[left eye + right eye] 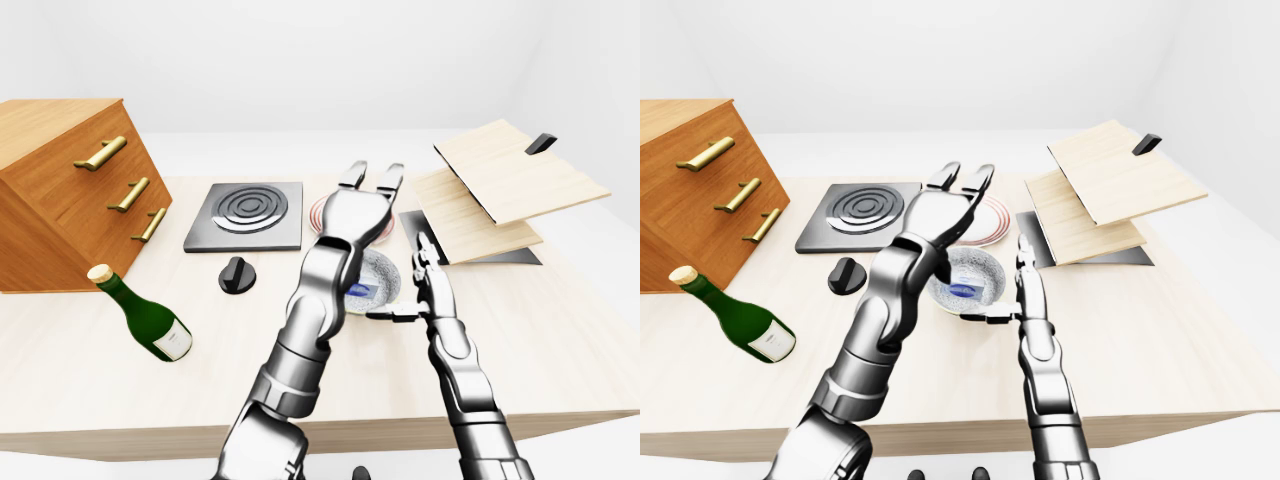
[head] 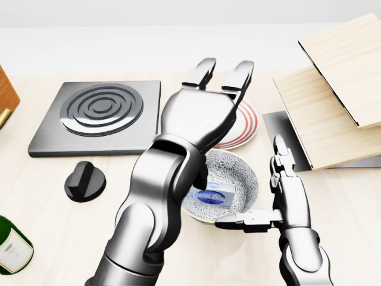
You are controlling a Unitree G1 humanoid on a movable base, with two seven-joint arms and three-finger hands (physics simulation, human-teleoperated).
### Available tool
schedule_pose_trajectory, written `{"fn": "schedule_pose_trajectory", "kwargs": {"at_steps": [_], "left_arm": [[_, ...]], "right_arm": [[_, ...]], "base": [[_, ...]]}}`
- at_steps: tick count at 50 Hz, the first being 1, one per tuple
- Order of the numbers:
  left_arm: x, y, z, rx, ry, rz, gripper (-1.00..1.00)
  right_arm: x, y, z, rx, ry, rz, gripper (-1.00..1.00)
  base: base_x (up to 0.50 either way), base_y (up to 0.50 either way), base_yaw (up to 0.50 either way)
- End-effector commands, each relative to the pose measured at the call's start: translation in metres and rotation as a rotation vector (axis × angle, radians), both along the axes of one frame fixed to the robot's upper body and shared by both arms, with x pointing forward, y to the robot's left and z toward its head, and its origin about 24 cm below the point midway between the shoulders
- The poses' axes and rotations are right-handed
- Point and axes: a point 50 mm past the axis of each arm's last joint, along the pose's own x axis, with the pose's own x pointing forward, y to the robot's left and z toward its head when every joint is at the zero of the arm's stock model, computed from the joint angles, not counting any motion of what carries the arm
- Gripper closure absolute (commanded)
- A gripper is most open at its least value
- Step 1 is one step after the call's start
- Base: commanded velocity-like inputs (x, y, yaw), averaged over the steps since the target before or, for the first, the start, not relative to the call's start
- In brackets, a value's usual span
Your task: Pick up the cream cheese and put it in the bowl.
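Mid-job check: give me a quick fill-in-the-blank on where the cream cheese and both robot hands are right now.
1. The cream cheese lies inside the ____.
2. The left robot hand is raised with its fingers ____.
3. The right robot hand stands at the ____ side of the bowl in the head view.

Missing words: bowl; open; right

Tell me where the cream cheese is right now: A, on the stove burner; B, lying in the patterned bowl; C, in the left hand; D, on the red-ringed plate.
B: the cream cheese lies in the bowl, with the left hand open above it.
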Motion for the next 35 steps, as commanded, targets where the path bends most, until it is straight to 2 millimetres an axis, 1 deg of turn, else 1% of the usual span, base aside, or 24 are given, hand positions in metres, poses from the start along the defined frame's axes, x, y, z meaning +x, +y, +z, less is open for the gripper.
{"fn": "schedule_pose_trajectory", "kwargs": {"at_steps": [1, 2, 4, 5, 8, 9, 11, 12, 14, 15, 16, 21, 22, 23, 24, 25, 27, 29, 30, 32, 33, 35], "left_arm": [[-0.016, 0.021, 0.029, -0.196, -0.071, -0.039, -1.0], [-0.019, 0.051, 0.039, -0.323, -0.116, -0.014, -1.0], [-0.021, 0.051, 0.04, -0.322, -0.13, -0.034, -1.0], [-0.026, 0.066, 0.045, -0.354, -0.161, -0.03, -1.0], [-0.028, 0.065, 0.045, -0.35, -0.171, -0.044, -1.0], [-0.039, 0.084, 0.052, -0.395, -0.197, -0.044, -1.0], [-0.04, 0.085, 0.053, -0.393, -0.205, -0.056, -1.0], [-0.047, 0.092, 0.057, -0.414, -0.234, -0.058, -1.0], [-0.048, 0.092, 0.057, -0.412, -0.241, -0.067, -1.0], [-0.062, 0.103, 0.066, -0.435, -0.289, -0.074, -1.0], [-0.066, 0.105, 0.072, -0.442, -0.323, -0.086, -1.0], [-0.068, 0.104, 0.073, -0.438, -0.334, -0.101, -1.0], [-0.095, 0.108, 0.092, -0.431, -0.429, -0.146, -1.0], [-0.105, 0.11, 0.094, -0.44, -0.466, -0.163, -1.0], [-0.11, 0.109, 0.093, -0.432, -0.47, -0.171, -1.0], [-0.111, 0.109, 0.093, -0.43, -0.472, -0.174, -1.0], [-0.126, 0.109, 0.089, -0.467, -0.485, -0.21, -1.0], [-0.129, 0.11, 0.089, -0.488, -0.492, -0.221, -1.0], [-0.133, 0.111, 0.088, -0.509, -0.496, -0.229, -1.0], [-0.134, 0.11, 0.088, -0.51, -0.5, -0.236, -1.0], [-0.138, 0.113, 0.088, -0.538, -0.513, -0.245, -1.0], [-0.142, 0.114, 0.088, -0.554, -0.518, -0.263, -1.0]], "right_arm": [[-0.007, 0.0, 0.032, -0.008, -0.13, 0.01, -1.0], [-0.013, -0.001, 0.071, -0.031, -0.295, 0.015, -1.0], [-0.014, -0.001, 0.074, -0.033, -0.309, 0.015, -1.0], [-0.017, -0.001, 0.092, -0.045, -0.389, 0.016, -1.0], [-0.017, -0.001, 0.094, -0.046, -0.395, 0.016, -1.0], [-0.02, 0.0, 0.114, -0.053, -0.484, 0.019, -1.0], [-0.02, 0.0, 0.116, -0.053, -0.491, 0.019, -1.0], [-0.021, 0.001, 0.126, -0.056, -0.536, 0.019, -1.0], [-0.021, 0.001, 0.127, -0.057, -0.54, 0.02, -1.0], [-0.027, 0.004, 0.147, -0.042, -0.633, 0.026, -1.0], [-0.03, 0.005, 0.153, -0.037, -0.662, 0.03, -1.0], [-0.03, 0.005, 0.153, -0.036, -0.665, 0.03, -1.0], [-0.043, 0.007, 0.171, -0.036, -0.761, 0.042, -1.0], [-0.05, 0.008, 0.178, -0.038, -0.802, 0.046, -1.0], [-0.054, 0.009, 0.181, -0.035, -0.825, 0.048, -1.0], [-0.055, 0.009, 0.182, -0.034, -0.827, 0.048, -1.0], [-0.067, 0.01, 0.193, -0.018, -0.899, 0.056, -1.0], [-0.07, 0.011, 0.196, -0.026, -0.919, 0.059, -1.0], [-0.075, 0.013, 0.201, -0.028, -0.952, 0.065, -1.0], [-0.079, 0.014, 0.204, -0.029, -0.976, 0.071, -1.0], [-0.084, 0.015, 0.209, -0.036, -1.008, 0.074, -1.0], [-0.086, 0.017, 0.212, -0.036, -1.025, 0.078, -1.0]], "base": [[0.0, 0.0, 0.0], [0.0, 0.0, 0.0], [0.0, 0.0, 0.0], [0.0, 0.0, 0.0], [0.0, 0.0, 0.0], [0.0, 0.0, 0.0], [0.0, 0.0, 0.0], [0.0, 0.0, 0.0], [0.0, 0.0, 0.0], [0.0, 0.0, 0.0], [0.0, 0.0, 0.0], [0.0, 0.0, 0.0], [0.0, 0.0, 0.0], [0.0, 0.0, 0.0], [0.0, 0.0, 0.0], [0.0, 0.0, 0.0], [0.0, 0.0, 0.0], [0.0, 0.0, 0.0], [0.0, 0.0, 0.0], [0.0, 0.0, 0.0], [0.0, 0.0, 0.0], [0.0, 0.0, 0.0]]}}
